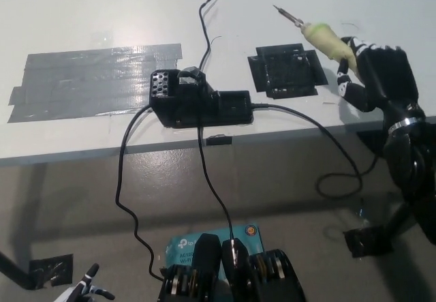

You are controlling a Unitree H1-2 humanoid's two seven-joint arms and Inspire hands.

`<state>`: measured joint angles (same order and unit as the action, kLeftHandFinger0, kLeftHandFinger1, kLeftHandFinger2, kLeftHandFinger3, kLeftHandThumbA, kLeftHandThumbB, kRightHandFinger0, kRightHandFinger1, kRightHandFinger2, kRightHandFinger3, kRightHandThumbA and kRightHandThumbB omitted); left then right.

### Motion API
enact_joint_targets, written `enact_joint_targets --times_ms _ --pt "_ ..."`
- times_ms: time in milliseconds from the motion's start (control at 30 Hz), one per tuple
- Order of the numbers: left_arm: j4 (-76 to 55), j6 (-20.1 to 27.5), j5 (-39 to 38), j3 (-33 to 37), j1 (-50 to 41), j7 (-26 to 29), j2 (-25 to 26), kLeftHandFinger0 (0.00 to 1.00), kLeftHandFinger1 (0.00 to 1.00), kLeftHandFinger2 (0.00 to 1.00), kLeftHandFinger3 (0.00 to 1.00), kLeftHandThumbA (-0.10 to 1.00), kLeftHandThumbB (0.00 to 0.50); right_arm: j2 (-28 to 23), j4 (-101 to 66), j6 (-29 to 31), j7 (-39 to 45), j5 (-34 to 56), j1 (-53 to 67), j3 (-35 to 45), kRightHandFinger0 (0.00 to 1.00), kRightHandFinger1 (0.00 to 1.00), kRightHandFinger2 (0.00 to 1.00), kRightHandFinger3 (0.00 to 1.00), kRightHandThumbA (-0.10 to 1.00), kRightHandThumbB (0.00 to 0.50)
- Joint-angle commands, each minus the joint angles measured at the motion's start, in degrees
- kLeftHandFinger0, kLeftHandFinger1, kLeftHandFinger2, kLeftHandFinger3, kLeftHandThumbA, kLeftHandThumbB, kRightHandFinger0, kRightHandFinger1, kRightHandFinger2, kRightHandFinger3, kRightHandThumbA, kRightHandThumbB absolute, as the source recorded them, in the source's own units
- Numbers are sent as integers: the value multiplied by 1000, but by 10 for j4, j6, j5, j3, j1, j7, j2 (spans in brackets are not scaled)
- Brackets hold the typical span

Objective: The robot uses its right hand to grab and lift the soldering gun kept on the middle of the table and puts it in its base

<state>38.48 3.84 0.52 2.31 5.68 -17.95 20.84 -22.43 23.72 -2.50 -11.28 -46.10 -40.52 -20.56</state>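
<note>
My black right hand (376, 77) is shut on the soldering gun (320, 36), a yellow-green handle with a thin metal tip pointing up and left. It is held above the table's right part, just past the black square pad (285, 72). The black base station (199, 101) sits near the table's front edge, left of the pad, with a black cord (320, 138) running from it toward my right hand. My white left hand (87, 290) rests at the lower left edge, only its fingertips showing.
A patch of grey tape (95, 79) covers the white table (102, 16) at the left. Black cables (126, 193) hang from the base over the front edge to the floor. A thin wire (204, 22) lies behind the base. A teal box (197, 244) lies on the floor.
</note>
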Motion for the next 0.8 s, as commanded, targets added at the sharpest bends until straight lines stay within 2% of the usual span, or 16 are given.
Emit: enact_joint_targets --times_ms 0,100,167,233,333,400,533,600,633,733,767 --pt "-2 16 0 -4 -1 -3 16 0 0 221 503 1000 500 -24 -37 60 1 3 -40 1 0 0 388 361 -100 254" --pt "3 21 -1 -4 0 -6 19 0 0 209 485 1000 500 -44 -41 103 9 10 -38 -4 0 40 478 369 -100 236" --pt "-1 19 -1 -3 -2 -5 19 0 0 206 487 1000 500 -59 -51 124 23 12 -37 -8 0 74 497 341 -100 221" --pt "-14 7 -1 -5 -8 -3 20 0 0 230 504 1000 500 -76 -49 166 12 12 -38 -11 0 70 419 298 -100 246" --pt "-6 22 -3 -5 -6 -6 21 0 0 227 492 1000 500 -81 -53 178 13 9 -39 -11 0 22 394 286 -100 259" --pt "-6 20 -3 -5 -7 -7 22 0 0 240 490 1000 500 -86 -58 183 18 0 -43 -14 0 44 478 319 -100 260" --pt "-14 17 2 -2 -9 -5 23 0 0 235 504 1000 500 -102 -61 223 19 -7 -53 -22 0 66 536 348 -100 264" --pt "-16 16 2 -2 -9 -4 23 0 0 233 501 1000 500 -105 -62 232 25 -9 -57 -24 0 55 459 331 -100 274" --pt "-18 13 4 -2 -10 -2 23 0 0 225 499 1000 500 -110 -61 240 15 -28 -60 -30 0 45 449 324 -100 288" --pt "-6 18 3 -1 -5 -6 25 0 0 203 480 1000 500 -115 -64 247 29 -29 -67 -32 0 39 452 344 -100 277" --pt "-8 19 3 0 -4 -8 26 0 0 205 482 1000 500 -116 -61 251 27 -35 -73 -33 0 32 444 341 -100 288"
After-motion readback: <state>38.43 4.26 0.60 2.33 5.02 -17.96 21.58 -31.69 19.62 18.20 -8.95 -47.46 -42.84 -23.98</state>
